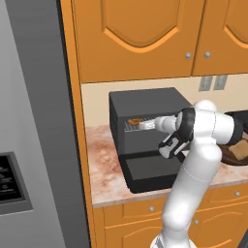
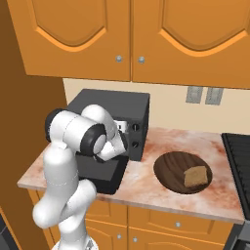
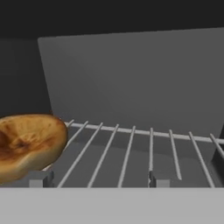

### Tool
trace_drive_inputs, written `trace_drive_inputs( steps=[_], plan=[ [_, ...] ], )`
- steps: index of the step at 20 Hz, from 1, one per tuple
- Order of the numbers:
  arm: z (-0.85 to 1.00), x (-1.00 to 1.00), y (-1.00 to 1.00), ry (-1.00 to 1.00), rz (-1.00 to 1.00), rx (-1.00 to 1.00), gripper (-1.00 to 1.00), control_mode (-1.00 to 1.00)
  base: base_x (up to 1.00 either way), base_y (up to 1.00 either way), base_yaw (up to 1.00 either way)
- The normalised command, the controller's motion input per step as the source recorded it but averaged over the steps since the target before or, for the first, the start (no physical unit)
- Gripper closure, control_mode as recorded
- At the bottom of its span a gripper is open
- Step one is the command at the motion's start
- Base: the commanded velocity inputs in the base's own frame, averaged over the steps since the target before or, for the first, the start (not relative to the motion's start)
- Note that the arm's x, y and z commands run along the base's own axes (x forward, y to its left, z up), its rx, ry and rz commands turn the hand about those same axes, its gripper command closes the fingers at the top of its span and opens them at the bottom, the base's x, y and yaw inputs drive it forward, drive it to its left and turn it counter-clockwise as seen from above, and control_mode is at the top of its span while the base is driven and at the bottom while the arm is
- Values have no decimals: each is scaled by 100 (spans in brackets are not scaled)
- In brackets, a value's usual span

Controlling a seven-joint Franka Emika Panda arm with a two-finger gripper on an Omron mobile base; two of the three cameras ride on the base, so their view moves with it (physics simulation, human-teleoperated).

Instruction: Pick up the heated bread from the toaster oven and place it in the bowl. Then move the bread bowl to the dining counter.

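Note:
The black toaster oven (image 1: 145, 109) stands on the worktop with its door (image 1: 150, 172) dropped open. Inside, the heated bread (image 1: 134, 120), a small golden-brown bun, lies on the wire rack (image 3: 131, 148). My gripper (image 1: 141, 125) reaches into the oven mouth just right of the bun. In the hand view the bun (image 3: 26, 144) sits at the left, over my left fingertip (image 3: 41, 178). The gripper (image 3: 98, 180) is open, with only bare rack between its tips. The dark wooden bowl (image 2: 171, 171) rests to the right of the oven (image 2: 112, 112).
A flat tan square slice (image 2: 197, 176) lies in the bowl. Orange wall cupboards (image 2: 132, 34) hang above the marbled worktop (image 2: 161, 193). A grey fridge (image 1: 34, 121) stands at the left, a dark stove edge (image 2: 240, 161) at the right.

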Motion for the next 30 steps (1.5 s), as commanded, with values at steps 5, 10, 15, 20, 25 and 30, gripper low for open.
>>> trace_drive_inputs(
  steps=[5,10,15,20,25,30],
  plan=[
    [-51,-56,-43,35,-15,-10,-100,-100,0,0,0],
    [-61,-92,-69,32,-14,-9,-100,-100,0,0,0],
    [-61,-100,-89,23,-12,-5,-100,-100,0,0,0],
    [-62,-100,-93,24,-12,-7,-100,-100,0,0,0],
    [-73,-100,-97,32,-10,-13,-100,-100,0,0,0],
    [-37,-100,-96,36,-10,-9,-100,-100,0,0,0]
  ],
)
